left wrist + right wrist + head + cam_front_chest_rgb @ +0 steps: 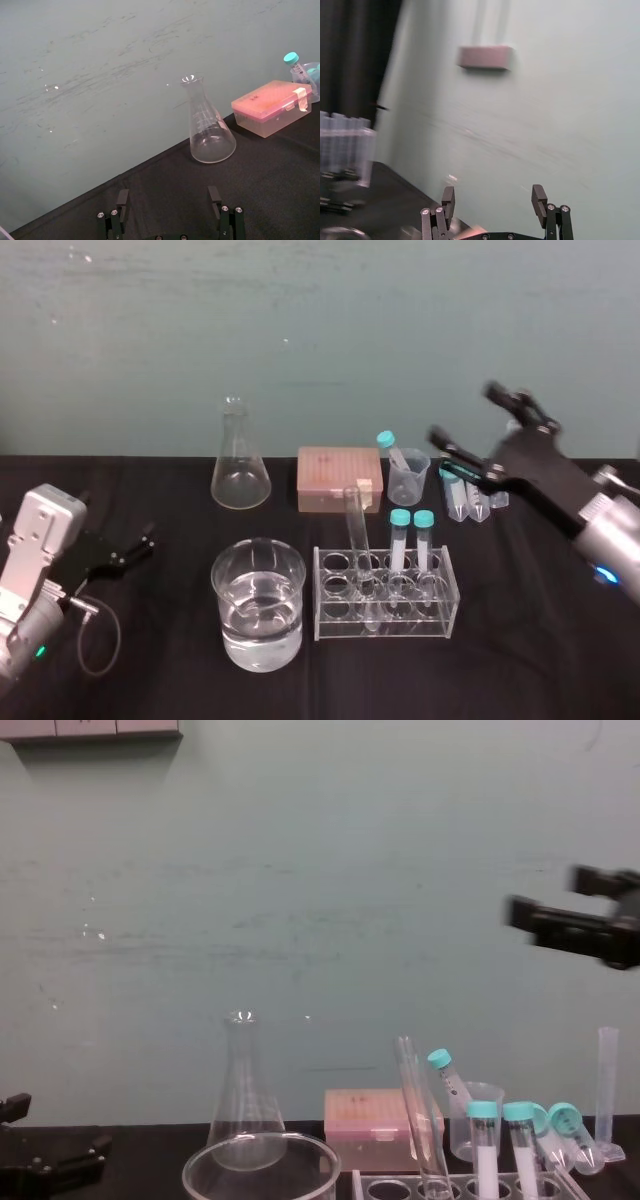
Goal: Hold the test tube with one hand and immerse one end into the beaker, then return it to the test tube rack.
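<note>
Gaping empty, the hand (463, 412) is hovering at right; left gripper (146, 541) is idling open, lower left.
Test tube (357, 540) is leaning in rack (319, 592) on black cloth (530, 640), teal wall (300, 320) behind.

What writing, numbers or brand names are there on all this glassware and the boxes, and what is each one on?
No text here can be read.
Conical flask: pale printed scale marks, too faint to read.
Pink box: its tape strip looks blank.
</note>
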